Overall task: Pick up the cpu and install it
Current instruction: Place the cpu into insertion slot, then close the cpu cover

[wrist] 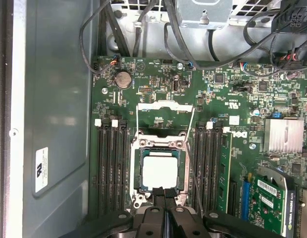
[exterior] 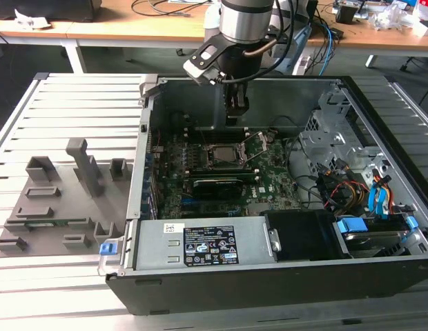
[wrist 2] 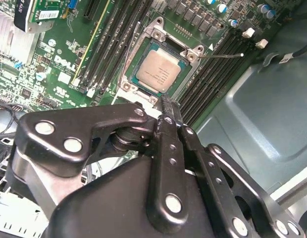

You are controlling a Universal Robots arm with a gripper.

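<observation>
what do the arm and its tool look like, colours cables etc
The arm is a silver-grey metal cylinder with a dark band. Black cables loop beside it, and a grey-and-black box is mounted at its wrist. The tool is black. The second wrist view shows its glossy flat linkage bars, joined by round silver rivets.

Quantities recorded: one cpu (wrist: 159, 171), one socket frame (wrist: 134, 168), one gripper (wrist: 165, 191), one computer case (exterior: 269, 289), one slotted tray (exterior: 55, 221), one coin-cell battery (wrist: 124, 78), one finned heatsink (wrist: 283, 135).
</observation>
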